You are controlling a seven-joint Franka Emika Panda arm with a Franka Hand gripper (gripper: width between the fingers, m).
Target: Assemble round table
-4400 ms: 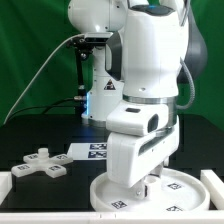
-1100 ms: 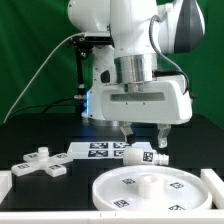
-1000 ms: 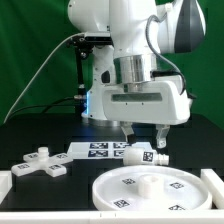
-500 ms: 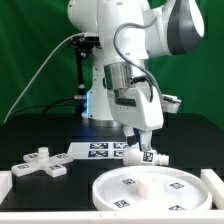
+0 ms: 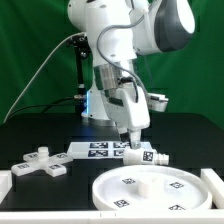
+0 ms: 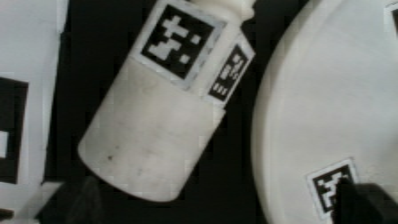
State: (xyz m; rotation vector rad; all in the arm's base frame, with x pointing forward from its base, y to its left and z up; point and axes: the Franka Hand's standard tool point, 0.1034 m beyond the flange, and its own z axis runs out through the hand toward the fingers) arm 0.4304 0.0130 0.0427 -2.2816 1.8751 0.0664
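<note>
White plastic foot piece is lying at ext. view's left on black table, well apart from other parts. Marker board is lying flat next. Gripper is hovering over leg, which is lying on its side btwn board and disc, front right. Pincer state: open.

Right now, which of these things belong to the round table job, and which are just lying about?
Part of the job: round disc, cylinder leg, cross-shaped foot.
Just lying about: marker board.
</note>
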